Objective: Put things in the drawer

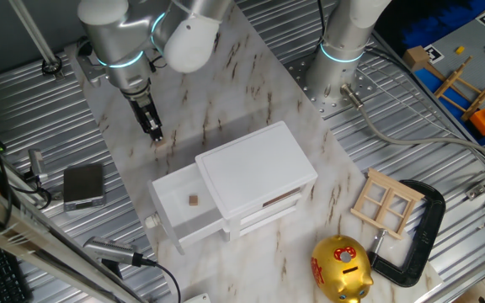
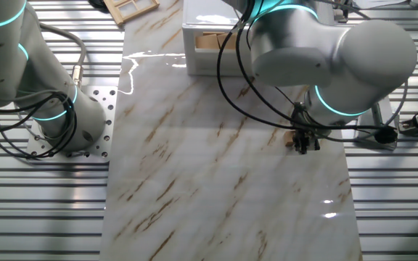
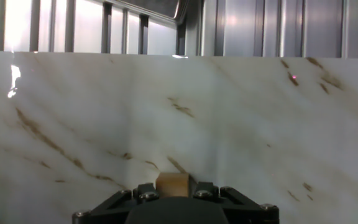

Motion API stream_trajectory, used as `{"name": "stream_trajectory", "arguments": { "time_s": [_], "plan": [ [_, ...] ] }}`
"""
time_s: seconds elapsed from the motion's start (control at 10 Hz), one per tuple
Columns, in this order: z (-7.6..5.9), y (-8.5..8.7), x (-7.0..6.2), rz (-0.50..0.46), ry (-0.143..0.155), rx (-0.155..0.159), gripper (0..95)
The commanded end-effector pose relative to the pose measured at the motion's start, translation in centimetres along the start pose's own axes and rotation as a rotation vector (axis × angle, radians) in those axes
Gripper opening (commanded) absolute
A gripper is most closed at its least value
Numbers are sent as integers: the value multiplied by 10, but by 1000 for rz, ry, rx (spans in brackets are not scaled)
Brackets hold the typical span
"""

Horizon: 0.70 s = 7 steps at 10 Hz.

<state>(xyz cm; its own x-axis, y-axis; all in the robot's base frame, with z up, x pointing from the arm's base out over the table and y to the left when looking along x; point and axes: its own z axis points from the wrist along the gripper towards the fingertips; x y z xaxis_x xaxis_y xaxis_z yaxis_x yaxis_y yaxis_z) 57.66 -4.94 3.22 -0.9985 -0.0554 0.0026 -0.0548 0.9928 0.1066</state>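
Note:
A tiny tan wooden cube [image 3: 174,185] sits between my gripper's [image 3: 174,190] two black fingers, which press against its sides down at the marble slab. In one fixed view the gripper [image 1: 153,130] stands left of and behind the white cabinet [image 1: 255,164]. The cabinet's top drawer [image 1: 168,190] is pulled out toward the front left, with its round knob [image 1: 151,221] showing. Another small cube [image 1: 194,200] lies inside it. From the other fixed view the gripper [image 2: 305,143] touches down near the slab's right edge with the cube [image 2: 290,142] at its tips.
A pale wooden window frame [image 1: 386,202], a black clamp [image 1: 419,240] and a gold piggy bank [image 1: 341,268] lie right of the cabinet. A second arm's base [image 1: 343,50] stands at the back. A small dark box [image 1: 84,185] sits left of the slab.

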Motion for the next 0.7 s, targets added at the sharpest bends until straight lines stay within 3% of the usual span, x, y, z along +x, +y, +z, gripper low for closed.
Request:
{"name": "stream_trajectory", "arguments": {
  "time_s": [0.1, 0.3, 0.4, 0.7],
  "plan": [
    [4, 0, 1, -1, -5, 3, 380],
    [5, -1, 3, -6, -6, 6, 380],
    [5, 0, 3, -4, -6, 7, 190],
    [7, 1, 2, -6, -11, 6, 190]
  ]
}}
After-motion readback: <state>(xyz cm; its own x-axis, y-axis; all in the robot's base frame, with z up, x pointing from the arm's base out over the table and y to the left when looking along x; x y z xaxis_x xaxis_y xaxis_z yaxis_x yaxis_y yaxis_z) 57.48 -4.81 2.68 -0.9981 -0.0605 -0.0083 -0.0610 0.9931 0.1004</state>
